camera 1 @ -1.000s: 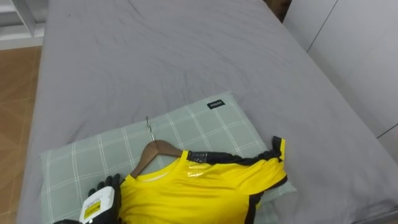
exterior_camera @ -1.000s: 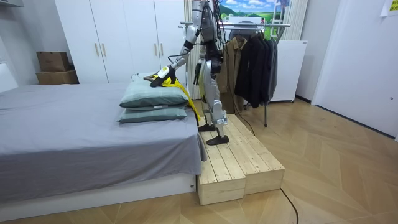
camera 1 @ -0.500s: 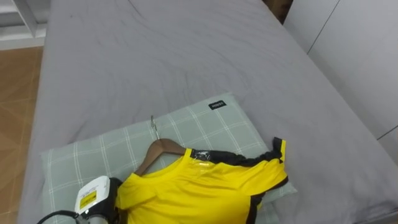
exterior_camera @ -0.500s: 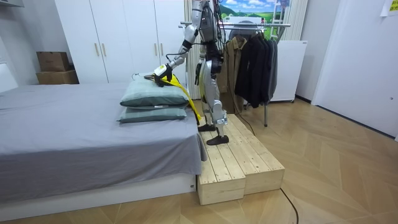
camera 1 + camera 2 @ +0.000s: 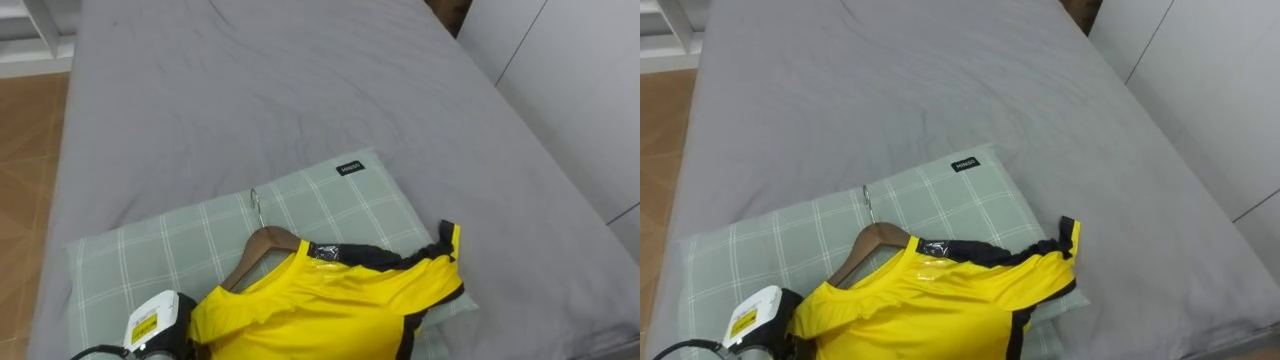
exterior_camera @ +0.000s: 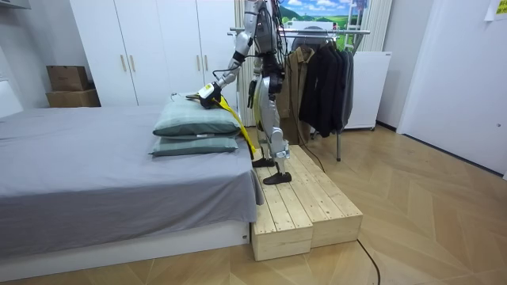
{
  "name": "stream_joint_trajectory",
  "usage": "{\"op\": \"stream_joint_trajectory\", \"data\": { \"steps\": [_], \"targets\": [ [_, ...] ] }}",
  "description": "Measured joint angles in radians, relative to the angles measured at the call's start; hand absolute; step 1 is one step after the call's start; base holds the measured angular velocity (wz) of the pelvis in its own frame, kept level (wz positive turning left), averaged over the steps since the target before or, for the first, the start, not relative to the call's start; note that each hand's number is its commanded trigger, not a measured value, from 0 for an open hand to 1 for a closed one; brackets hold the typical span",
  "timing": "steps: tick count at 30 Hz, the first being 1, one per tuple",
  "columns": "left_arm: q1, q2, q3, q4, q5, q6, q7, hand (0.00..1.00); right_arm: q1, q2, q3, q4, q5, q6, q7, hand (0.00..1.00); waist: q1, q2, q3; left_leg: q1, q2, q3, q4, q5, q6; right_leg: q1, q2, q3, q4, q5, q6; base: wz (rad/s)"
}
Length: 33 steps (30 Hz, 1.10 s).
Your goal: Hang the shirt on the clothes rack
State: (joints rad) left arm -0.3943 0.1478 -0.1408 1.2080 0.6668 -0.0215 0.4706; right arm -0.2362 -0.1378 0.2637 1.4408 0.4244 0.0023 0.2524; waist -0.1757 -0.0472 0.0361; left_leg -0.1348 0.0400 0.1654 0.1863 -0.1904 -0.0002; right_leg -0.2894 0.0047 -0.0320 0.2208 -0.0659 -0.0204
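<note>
- The yellow shirt (image 5: 330, 300) is already on its wooden hanger (image 5: 262, 245). The collar sits round the hanger's neck and the metal hook (image 5: 257, 203) pokes out above it, so I count that part as done.
- The shirt and hanger lie on the green checked pillow (image 5: 330, 200) at the head of the grey bed (image 5: 280, 90). One black-trimmed sleeve hangs over the pillow's right edge.
- The left hand (image 5: 158, 322) is at the hanger's left end, right against the shirt's shoulder. I see the back of the hand, but its fingers are tucked out of sight under the cloth. I cannot tell whether it has hold of the hanger or only rests there.
- The right hand (image 6: 251, 98) seems to hang low by the body in the room view. It is too small for me to read its fingers.
- The robot stands on the wooden platform (image 6: 305, 206) beside the bed, facing the pillows with its left arm stretched out to the top one.
- The clothes rack (image 6: 333, 32), with dark coats (image 6: 325, 75) on its rail, stands behind the robot.
- By my reckoning most of the job is left. I have to get a sure hold on the hanger, lift it clear of the pillow, turn the robot round to the rack and set the hook over the rail.
- I judge the task to be at the pick-up, well short of halfway.
</note>
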Motion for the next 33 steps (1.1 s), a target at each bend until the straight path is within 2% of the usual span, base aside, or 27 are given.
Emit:
{"op": "stream_joint_trajectory", "data": {
  "steps": [22,27,29,33],
  "targets": [
    [0.0,-0.004,0.005,-0.002,0.0,-0.012,-0.005,1.0,0.0,0.011,0.007,-0.005,0.0,-0.006,0.002,0.0,0.023,-0.003,-0.0011,0.01,0.001,0.001,-0.002,0.0,0.0,0.009,0.002,0.001,-0.003,0.0,0.0,0.0],
    [0.022,-0.005,0.0,-0.057,-0.008,-0.015,-0.004,1.0,0.004,0.011,-0.011,-0.009,-0.001,-0.015,-0.007,0.0,0.042,0.003,-0.003,0.025,0.002,-0.003,0.001,0.0,0.0,0.027,0.003,-0.001,-0.004,0.0,0.0,0.01],
    [0.044,-0.005,0.0,-0.068,-0.008,-0.022,0.001,1.0,0.006,0.009,-0.016,-0.008,0.0,-0.025,-0.011,0.0,0.041,0.016,-0.0128,0.043,0.002,-0.006,0.0,0.0,0.0,0.05,0.002,-0.003,-0.012,0.001,0.0,0.0],
    [0.072,-0.004,-0.002,-0.071,-0.017,-0.033,0.005,1.0,0.037,0.003,-0.018,-0.03,0.0,-0.033,-0.011,0.0,0.042,0.034,-0.0235,0.068,0.002,-0.014,-0.001,0.0,0.0,0.081,0.001,-0.01,-0.02,0.002,0.0,0.05]
  ]
}}
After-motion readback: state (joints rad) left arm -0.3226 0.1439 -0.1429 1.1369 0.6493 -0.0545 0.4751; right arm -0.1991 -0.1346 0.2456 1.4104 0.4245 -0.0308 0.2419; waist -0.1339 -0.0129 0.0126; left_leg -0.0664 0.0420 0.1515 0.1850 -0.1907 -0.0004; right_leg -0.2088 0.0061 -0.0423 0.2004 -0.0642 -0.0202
